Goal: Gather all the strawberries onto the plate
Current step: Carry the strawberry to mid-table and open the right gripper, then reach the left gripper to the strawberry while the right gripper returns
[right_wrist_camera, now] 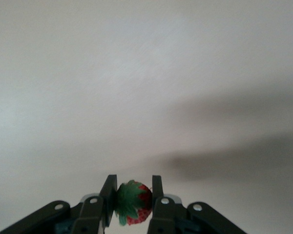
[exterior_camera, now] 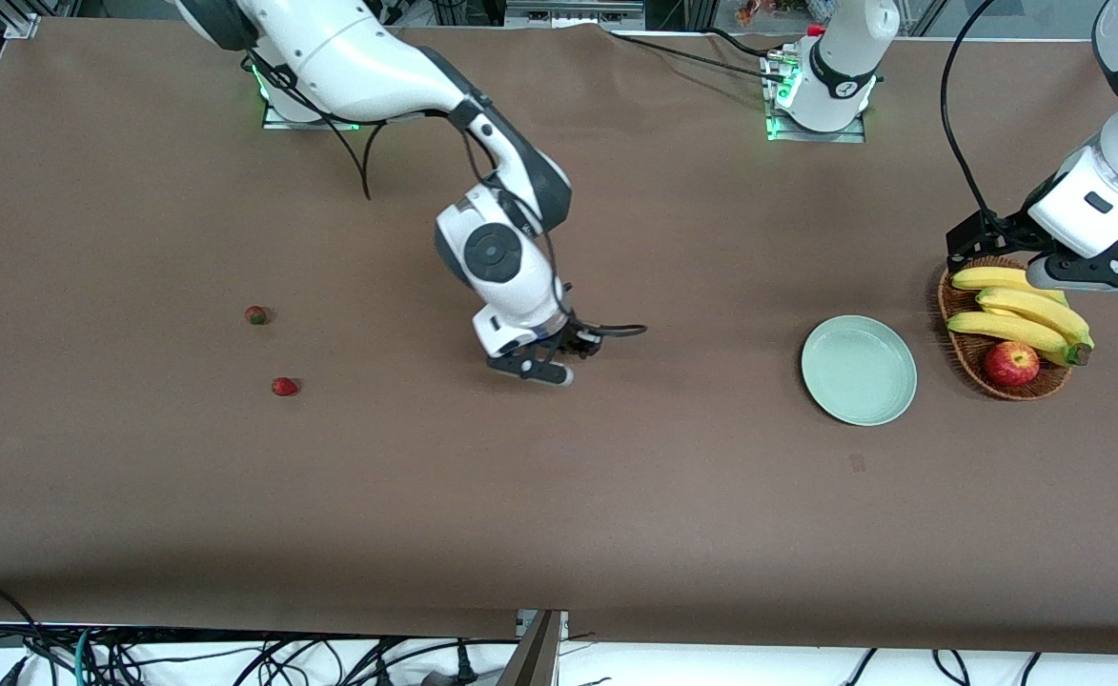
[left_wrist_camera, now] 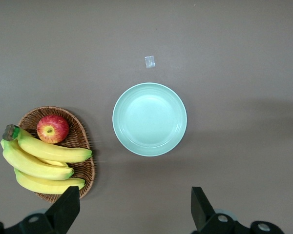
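right gripper: clamped on one strawberry, green cap showing between the fingers; up over the bare middle of the table.
left gripper: fingers spread wide, holding nothing; hangs over the wicker basket at the left arm's end of the table, waiting.
strawberries on table: two, well apart from the plate, toward the right arm's end; one farther from the front camera, the other nearer to it.
plate: pale mint-green, round, nothing in it; just beside the basket, on its side toward the table's middle.
basket contents: banana bunch and red apple.
small clear scrap: lies on the table near the plate.
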Robot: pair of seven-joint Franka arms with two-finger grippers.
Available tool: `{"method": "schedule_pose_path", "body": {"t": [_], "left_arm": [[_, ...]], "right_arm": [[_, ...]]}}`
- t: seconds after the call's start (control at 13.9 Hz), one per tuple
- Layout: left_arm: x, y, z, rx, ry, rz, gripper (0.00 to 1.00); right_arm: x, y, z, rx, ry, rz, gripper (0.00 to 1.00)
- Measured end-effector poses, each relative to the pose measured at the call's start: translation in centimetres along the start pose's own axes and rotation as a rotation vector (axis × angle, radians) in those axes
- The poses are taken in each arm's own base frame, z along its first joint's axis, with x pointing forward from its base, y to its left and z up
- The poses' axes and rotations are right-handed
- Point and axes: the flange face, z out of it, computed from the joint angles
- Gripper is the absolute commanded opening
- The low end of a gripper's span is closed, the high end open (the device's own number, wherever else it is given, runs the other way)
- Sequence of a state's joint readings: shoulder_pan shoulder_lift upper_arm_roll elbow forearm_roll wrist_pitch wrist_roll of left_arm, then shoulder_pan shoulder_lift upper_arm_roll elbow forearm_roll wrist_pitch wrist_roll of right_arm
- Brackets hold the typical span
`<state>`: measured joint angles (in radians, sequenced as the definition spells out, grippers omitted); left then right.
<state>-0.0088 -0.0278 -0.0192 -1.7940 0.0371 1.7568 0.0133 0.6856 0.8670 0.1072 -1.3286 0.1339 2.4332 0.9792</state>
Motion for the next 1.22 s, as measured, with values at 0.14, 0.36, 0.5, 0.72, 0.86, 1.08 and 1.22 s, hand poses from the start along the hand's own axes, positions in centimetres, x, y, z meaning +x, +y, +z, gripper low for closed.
{"method": "schedule_pose_path", "body": {"t": [0.14, 0.36, 0.5, 0.72, 0.86, 1.08, 1.22], "left_arm": [[0.0, 0.0, 0.0, 0.0, 0.0, 0.0, 1.0], [0.0, 0.0, 0.0, 0.0, 0.0, 0.0, 1.0], [0.0, 0.0, 0.0, 0.0, 0.0, 0.0, 1.0], [0.0, 0.0, 0.0, 0.0, 0.0, 0.0, 1.0], [0.0, 0.0, 0.0, 0.0, 0.0, 0.0, 1.0], [0.0, 0.3, 0.0, -0.004, -0.002, 0.004, 1.0], [0.2, 2.4, 0.8, -0.043, -0.022, 0.028, 1.0]], "right_arm": [[-3.9, -1.5, 3.2, 0.052, 0.02, 0.047, 0.22], [-7.3, -2.6, 5.5, 0.09, 0.032, 0.104, 0.83], [-7.8, -3.2, 5.3, 0.102, 0.038, 0.135, 0.99], [-6.0, -3.5, 3.7, 0.125, 0.067, 0.154, 0.99], [-3.8, -3.2, 2.4, 0.121, 0.082, 0.173, 0.99], [0.3, -1.4, -0.6, 0.03, 0.062, 0.13, 0.99], [3.7, 0.5, -3.2, -0.042, 0.036, 0.059, 0.99]]}}
